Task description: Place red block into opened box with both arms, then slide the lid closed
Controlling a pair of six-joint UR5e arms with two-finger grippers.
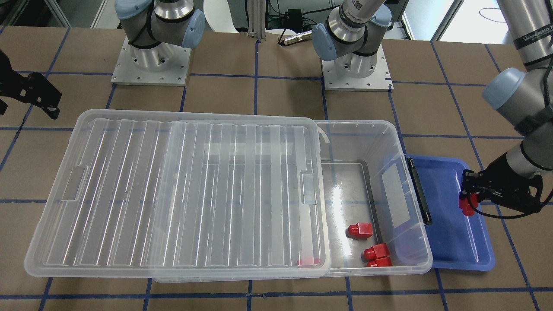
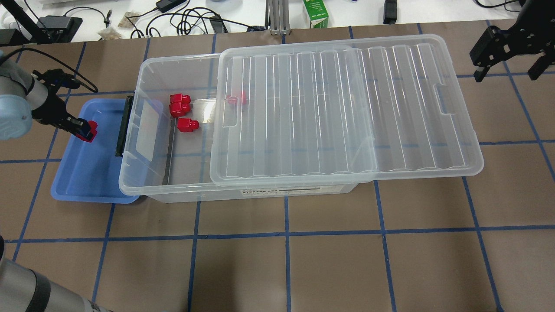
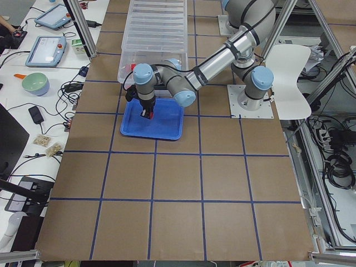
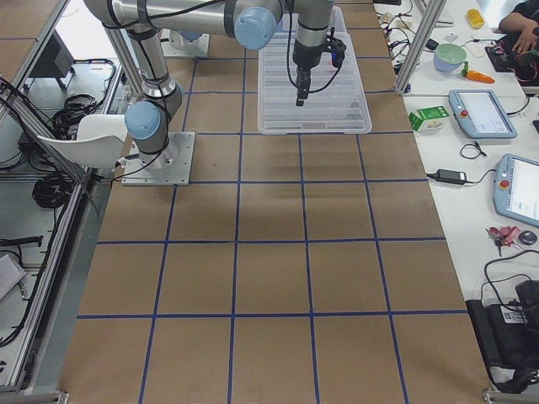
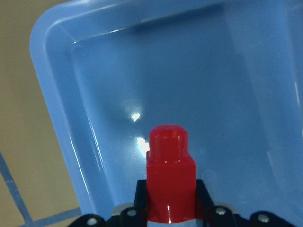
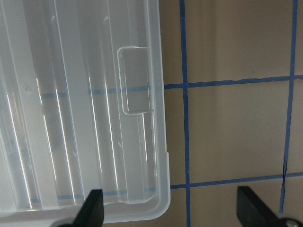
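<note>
My left gripper (image 2: pixel 86 129) is shut on a red block (image 5: pixel 169 179), stub pointing outward, and holds it over the blue tray (image 2: pixel 86 173). The clear box (image 2: pixel 173 190) stands beside the tray, its black bar (image 2: pixel 123 125) facing it. Several more red blocks (image 2: pixel 180 104) lie in the box's uncovered left end, one of them under the lid's edge. The ribbed clear lid (image 2: pixel 347 108) covers most of the box and overhangs its right end. Near the lid's far right corner my right gripper (image 2: pixel 506 73) hangs open and empty; its wrist view shows the lid's notch (image 6: pixel 135 80) below.
The brown table carries a blue tape grid (image 2: pixel 286 234). Cables, a green carton (image 2: pixel 315 13) and other gear line the far edge. Both arm bases (image 1: pixel 151 56) stand behind the box in the front-facing view.
</note>
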